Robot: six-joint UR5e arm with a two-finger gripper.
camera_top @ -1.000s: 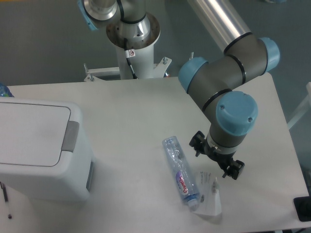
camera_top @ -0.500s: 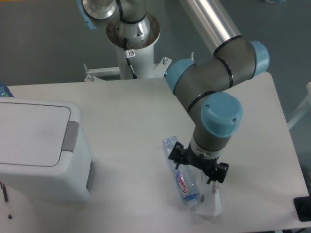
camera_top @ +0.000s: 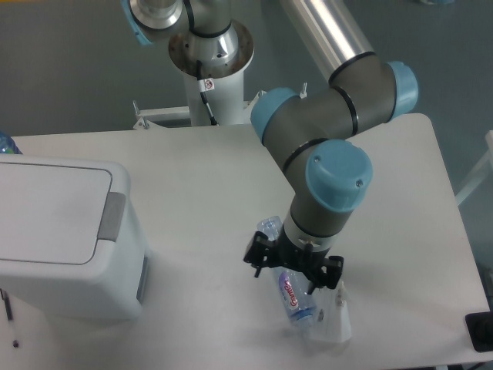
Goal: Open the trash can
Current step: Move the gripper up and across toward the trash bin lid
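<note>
The trash can (camera_top: 62, 254) is a large white boxy bin at the table's left edge. Its flat lid (camera_top: 50, 212) lies shut, and the grey push tab (camera_top: 112, 217) sits on its right rim. My gripper (camera_top: 293, 266) hangs far to the right of the bin, over the front middle of the table. It is directly above a clear plastic bottle (camera_top: 295, 299). The black fingers under the blue wrist cap show. The fingers are wide open.
The clear bottle lies flat with its upper half covered by the wrist. A small white folded packet (camera_top: 337, 314) lies just right of it near the front edge. The arm's base column (camera_top: 212, 77) stands behind the table.
The wrist has swung left and slightly down, from beside the white packet to over the bottle. The trash can, bottle and packet have not moved.
</note>
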